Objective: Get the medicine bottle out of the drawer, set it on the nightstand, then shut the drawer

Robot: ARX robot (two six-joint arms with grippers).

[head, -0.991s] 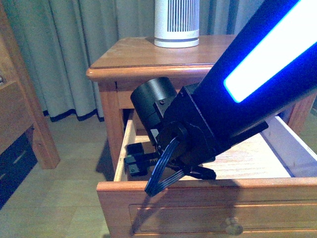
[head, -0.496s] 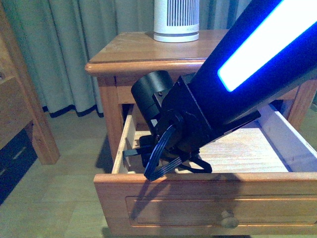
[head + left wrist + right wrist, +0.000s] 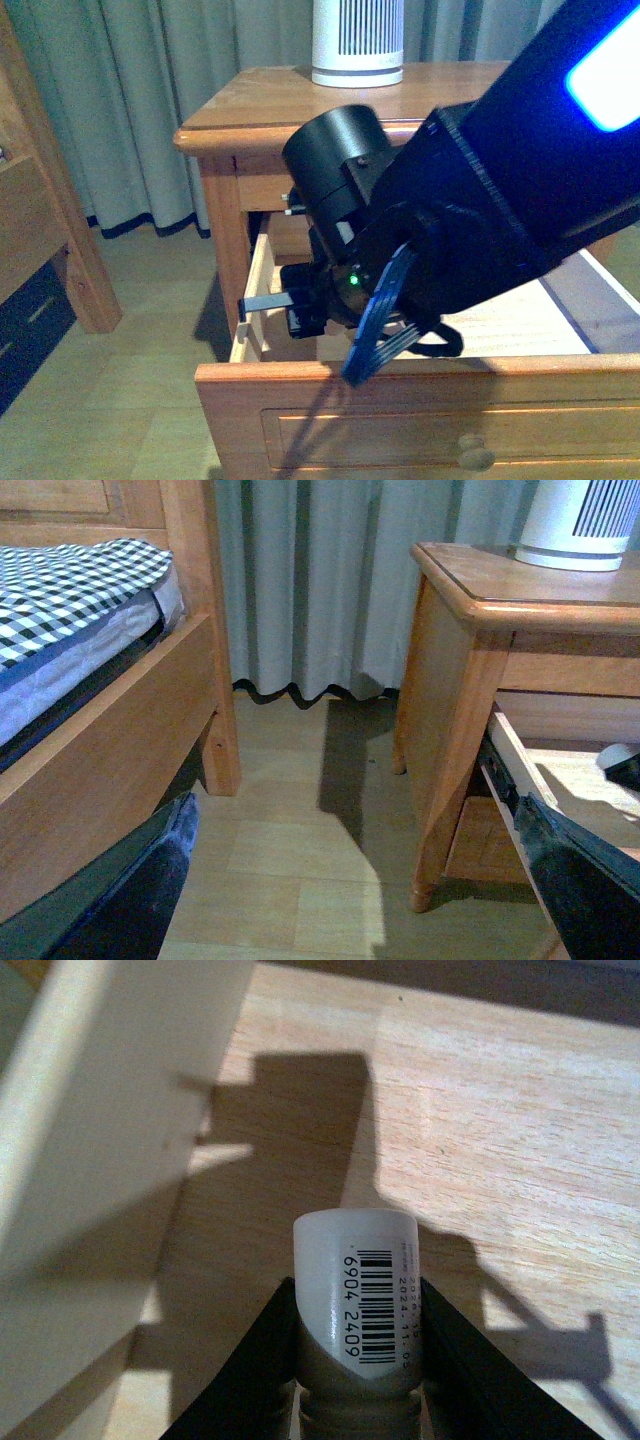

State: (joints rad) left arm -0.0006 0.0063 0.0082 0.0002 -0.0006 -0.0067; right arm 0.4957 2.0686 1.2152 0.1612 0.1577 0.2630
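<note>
In the right wrist view my right gripper [image 3: 355,1286] is shut on the medicine bottle [image 3: 352,1305], a small white cylinder with a barcode. Black fingers [image 3: 250,1360] press on both its sides. It hangs above the pale wooden floor of the open drawer [image 3: 480,1110], close to a side wall [image 3: 100,1110]. In the front view the right gripper [image 3: 298,308] reaches into the drawer's left end behind the drawer front [image 3: 430,420], and the arm hides the bottle. The nightstand top [image 3: 270,100] is above. My left gripper [image 3: 360,900] is open and empty, low over the floor beside the nightstand [image 3: 450,680].
A large white slatted device [image 3: 357,40] stands at the back of the nightstand top. A wooden bed frame [image 3: 120,730] with checked bedding stands left of the nightstand, with bare floor [image 3: 290,830] between. Curtains [image 3: 150,100] hang behind. The drawer's knob [image 3: 475,455] is low on its front.
My right arm's wrist has risen and swung up and to the right, nearer the camera. The gripper stays inside the drawer's left end. The drawer stays open.
</note>
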